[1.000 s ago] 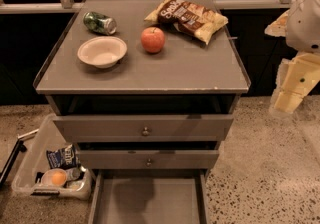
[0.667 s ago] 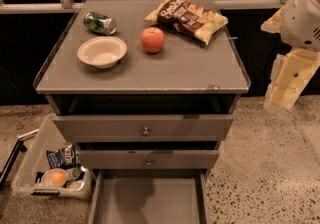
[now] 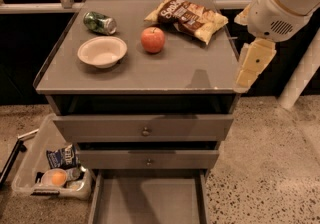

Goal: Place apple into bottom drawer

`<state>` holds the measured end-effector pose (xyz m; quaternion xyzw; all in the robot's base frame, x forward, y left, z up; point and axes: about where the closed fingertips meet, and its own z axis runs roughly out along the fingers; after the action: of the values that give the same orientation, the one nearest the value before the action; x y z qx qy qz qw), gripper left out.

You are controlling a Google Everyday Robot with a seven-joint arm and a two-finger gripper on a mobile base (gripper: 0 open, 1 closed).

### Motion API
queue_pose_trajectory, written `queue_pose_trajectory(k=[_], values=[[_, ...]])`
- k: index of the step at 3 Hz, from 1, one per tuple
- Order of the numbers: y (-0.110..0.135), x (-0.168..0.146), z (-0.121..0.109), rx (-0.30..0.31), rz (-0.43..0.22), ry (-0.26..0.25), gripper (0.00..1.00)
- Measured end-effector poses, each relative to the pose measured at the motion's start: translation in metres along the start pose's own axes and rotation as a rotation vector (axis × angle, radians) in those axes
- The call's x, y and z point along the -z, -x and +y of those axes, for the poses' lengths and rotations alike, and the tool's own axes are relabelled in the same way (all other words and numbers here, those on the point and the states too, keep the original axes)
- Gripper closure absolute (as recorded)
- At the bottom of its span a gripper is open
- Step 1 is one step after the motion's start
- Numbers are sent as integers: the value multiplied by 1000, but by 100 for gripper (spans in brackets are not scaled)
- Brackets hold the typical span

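Centrally on the grey cabinet top point(image 3: 165, 75) sits the apple point(image 3: 152, 39); below it, the bottom drawer point(image 3: 150, 200) stands open over speckled floor point(image 3: 270, 168). Off the top's right edge hangs the gripper point(image 3: 246, 77), fully open.

Little is legible. The chip bag point(image 3: 187, 15) on the bench point(image 3: 150, 75) carries pale lettering that starts with a large S; the rest is unclear. The blue packet point(image 3: 61, 157) in the floor bin point(image 3: 30, 183) has white print I cannot read. My hand point(image 3: 254, 65) hangs just off the bench's right edge.
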<state>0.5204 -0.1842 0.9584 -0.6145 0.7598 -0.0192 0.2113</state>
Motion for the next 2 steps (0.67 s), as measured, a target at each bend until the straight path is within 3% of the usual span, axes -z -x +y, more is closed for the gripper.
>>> queue_pose_trajectory(k=[1, 2], values=[[0, 0, 0, 0, 0, 0, 0], [15, -17, -13, 19, -47, 9, 0]])
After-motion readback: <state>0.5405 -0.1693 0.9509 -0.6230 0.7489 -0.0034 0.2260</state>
